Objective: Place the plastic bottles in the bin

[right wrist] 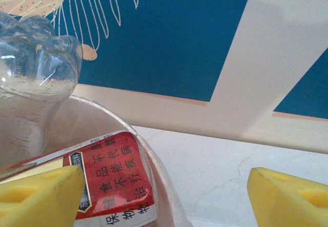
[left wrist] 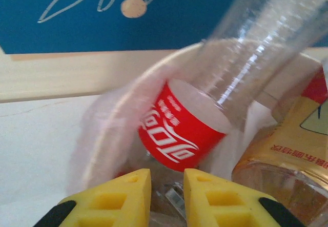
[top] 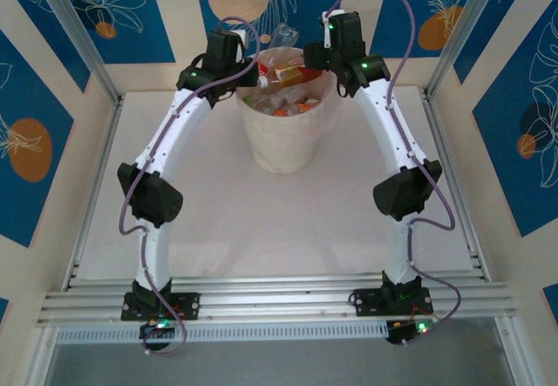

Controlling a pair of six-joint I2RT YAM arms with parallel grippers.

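White tabletop [top: 261, 220] bears the bin [top: 283, 146], seemingly full of plastic bottles [top: 292, 75].

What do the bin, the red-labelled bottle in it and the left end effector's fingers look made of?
The bin: seemingly opaque cream plastic, matte, with thin clear film crinkled at its rim. The red-labelled bottle: clear glossy plastic, ribbed and see-through; label likely printed film. The left end effector has yellow fingers, probably moulded or printed plastic, matte with recessed pockets.

The white table [top: 261, 229] carries one cream bin [top: 281, 142], upright near the far edge. Metal rails [top: 279, 297] cross the near edge.
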